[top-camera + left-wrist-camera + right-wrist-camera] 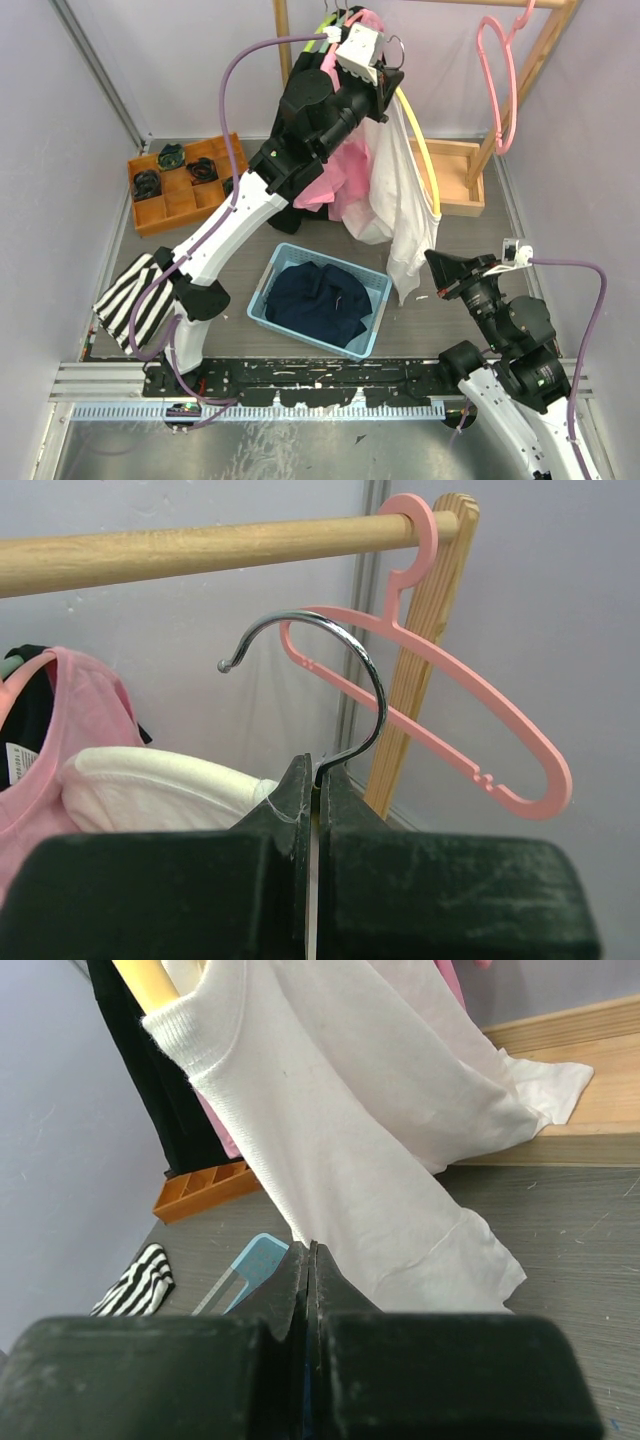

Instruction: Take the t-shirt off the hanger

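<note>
A white t-shirt [400,200] hangs on a yellow hanger [422,150] with a metal hook [352,675]. High up by the wooden rail [200,550], my left gripper [317,770] is shut on the base of that hook. The hook is off the rail. The shirt's ribbed collar [160,785] shows just left of the jaws. Lower right, my right gripper [310,1248] is shut on the shirt's lower edge [380,1180], which drapes down from the yellow hanger arm [150,980]. From above, the right gripper [432,262] sits beside the shirt's hanging hem.
An empty pink hanger [480,720] hangs on the rail's right end. A pink garment [345,180] and a black one hang behind the white shirt. Below are a blue basket [275,270] of dark clothes, an orange compartment tray [185,180], a striped cloth [135,295] and the rack's wooden base [460,180].
</note>
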Robot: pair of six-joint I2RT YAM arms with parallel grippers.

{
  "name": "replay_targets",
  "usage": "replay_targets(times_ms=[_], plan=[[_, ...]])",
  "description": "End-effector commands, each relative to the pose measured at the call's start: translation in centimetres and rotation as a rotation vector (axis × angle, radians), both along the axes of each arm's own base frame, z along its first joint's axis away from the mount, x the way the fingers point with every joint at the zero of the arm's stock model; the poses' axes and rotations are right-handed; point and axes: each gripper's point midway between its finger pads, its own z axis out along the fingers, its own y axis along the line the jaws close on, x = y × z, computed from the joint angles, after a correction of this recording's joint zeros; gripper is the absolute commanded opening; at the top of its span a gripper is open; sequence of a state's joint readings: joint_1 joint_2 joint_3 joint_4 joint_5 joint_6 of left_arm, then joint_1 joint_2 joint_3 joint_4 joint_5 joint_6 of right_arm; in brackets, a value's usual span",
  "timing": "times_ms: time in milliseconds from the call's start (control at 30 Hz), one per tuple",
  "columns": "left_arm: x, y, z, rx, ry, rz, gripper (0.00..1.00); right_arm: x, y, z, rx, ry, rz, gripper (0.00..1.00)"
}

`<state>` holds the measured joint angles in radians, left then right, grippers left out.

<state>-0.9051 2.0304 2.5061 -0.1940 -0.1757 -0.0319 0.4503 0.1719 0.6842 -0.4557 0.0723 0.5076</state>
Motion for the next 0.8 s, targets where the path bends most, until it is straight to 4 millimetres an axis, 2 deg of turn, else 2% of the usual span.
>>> replay_targets(times_ms=[0,300,433,533,567,600,633,733,767], plan=[[-1.5,4.8,9.1,-0.264,-0.138,0.060,0.00,-0.3,0.3,-3.5,-0.048,0.112,0.020,0.01],[-1.9,5.2,9.7,-0.276,-0.145,0.060,0.00,-0.1,0.7,-4.5,-0.033,0.127,0.035,0.01],[-2.0,4.7,9.3,-0.266,-0.139,0.040,0.00,-0.1,0.6,-3.8,-0.038,0.111,0.032,0.01],[-2.4,4.0,8.6,-0.243,-0.139,0.007,0.00,0.1,0.6,-2.5,-0.050,0.090,0.029,0.02],[-2.5,3.7,8.3,-0.234,-0.140,-0.009,0.00,0.2,0.6,-2.0,-0.057,0.079,0.027,0.08],[-2.7,3.3,7.9,-0.220,-0.139,-0.023,0.00,0.3,0.4,-1.4,-0.072,0.066,0.017,0.21],[-2.8,3.0,7.5,-0.207,-0.135,-0.030,0.00,0.3,0.0,-0.6,-0.085,0.049,0.003,0.30],[-3.4,2.3,6.8,-0.176,-0.129,-0.057,0.00,0.1,-1.6,2.3,-0.126,0.004,-0.066,0.44],[-3.6,2.1,6.5,-0.166,-0.127,-0.066,0.00,0.0,-2.3,3.1,-0.144,-0.005,-0.092,0.45]])
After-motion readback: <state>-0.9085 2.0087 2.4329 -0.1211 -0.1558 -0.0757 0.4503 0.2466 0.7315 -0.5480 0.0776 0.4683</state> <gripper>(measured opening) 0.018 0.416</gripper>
